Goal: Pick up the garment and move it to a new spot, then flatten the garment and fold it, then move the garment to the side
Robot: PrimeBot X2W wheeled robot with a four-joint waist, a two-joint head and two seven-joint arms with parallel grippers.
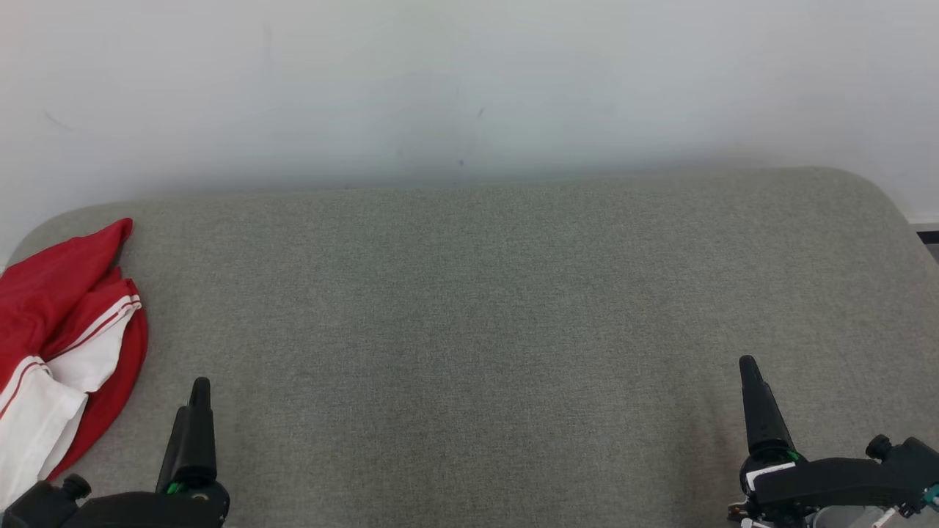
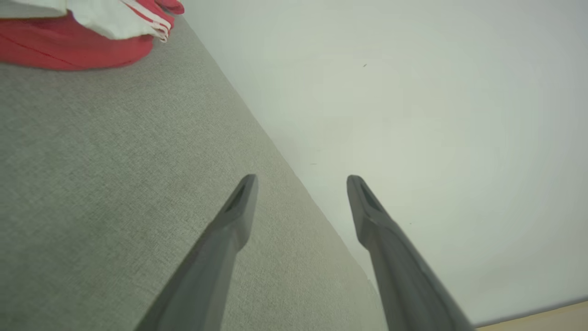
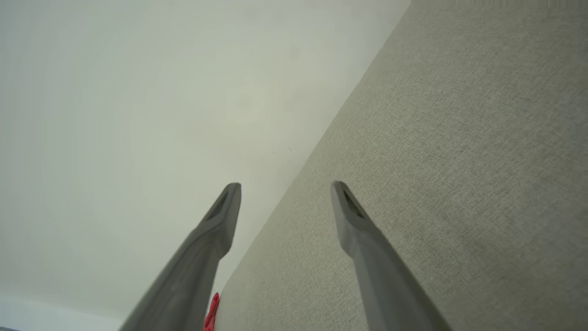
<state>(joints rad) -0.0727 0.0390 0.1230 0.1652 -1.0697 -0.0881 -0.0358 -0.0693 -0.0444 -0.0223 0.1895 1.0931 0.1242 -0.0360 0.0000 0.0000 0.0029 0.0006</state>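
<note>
Two pairs of jaws, both spread wide and empty, at near edge of grey fabric-covered counter [image 1: 477, 308].
Left jaws: fully parted, nothing held, at counter's near-left part. Right jaws: likewise, at counter's near-right part. Red cloth garment with white panels and striped trim [image 1: 66, 330]: crumpled heap at counter's left edge, apart from both pairs of jaws. Pale plain wall [image 1: 469, 88]: along counter's far edge.

The garment [image 1: 59, 345] at the table's [image 1: 469, 330] left end runs off the head view's left edge, so its kind and full shape cannot be told. At the table's front, the left gripper [image 1: 199, 400] and right gripper [image 1: 752, 381] are cut by the bottom edge, the left's second finger partly hidden and the right's hidden.
</note>
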